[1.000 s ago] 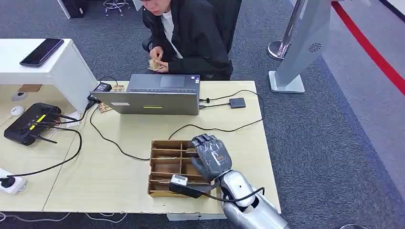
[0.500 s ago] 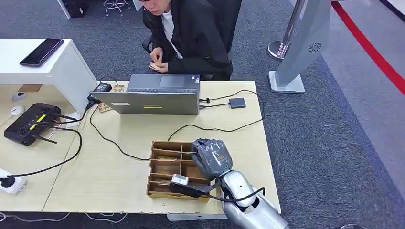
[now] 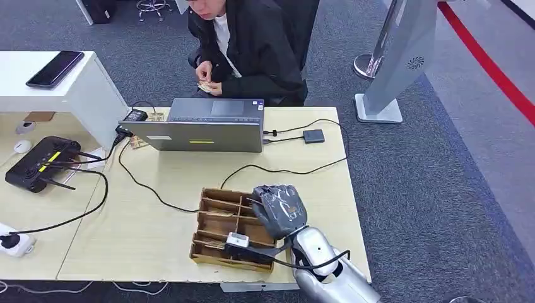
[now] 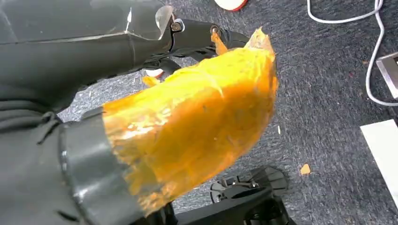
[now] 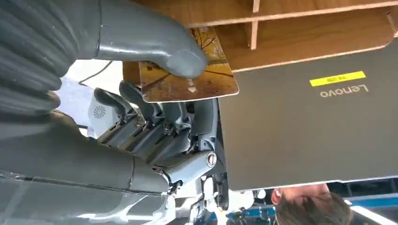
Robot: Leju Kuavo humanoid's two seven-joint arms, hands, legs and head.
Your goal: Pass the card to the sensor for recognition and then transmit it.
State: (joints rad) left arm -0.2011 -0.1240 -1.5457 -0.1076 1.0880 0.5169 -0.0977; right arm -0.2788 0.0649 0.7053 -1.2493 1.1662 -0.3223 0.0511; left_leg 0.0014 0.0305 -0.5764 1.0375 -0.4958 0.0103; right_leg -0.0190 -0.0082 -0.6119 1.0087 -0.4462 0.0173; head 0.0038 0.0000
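Observation:
My right hand [image 3: 281, 210] hangs over the right side of the wooden divided card box [image 3: 217, 224] near the table's front edge, fingers curled in. In the right wrist view the thumb [image 5: 155, 47] and fingers pinch a card [image 5: 197, 79] printed with an autumn tree scene, held just out of the box [image 5: 305, 33]. The sensor, a small dark box [image 3: 313, 136], lies on the table to the right of the laptop, wired to it. My left hand [image 4: 187, 117], wrapped in orange tape, hangs over the carpet with nothing in it.
A grey laptop [image 3: 202, 126] stands at the table's far side, and a person [image 3: 252, 44] sits behind it handling cards. Black cables cross the table between laptop and box. A router [image 3: 41, 163], a phone [image 3: 55, 68] and a power strip [image 3: 12, 243] are on the left.
My right hand's fingers have curled in over the box. The box has shifted and turned a little toward the table's front left.

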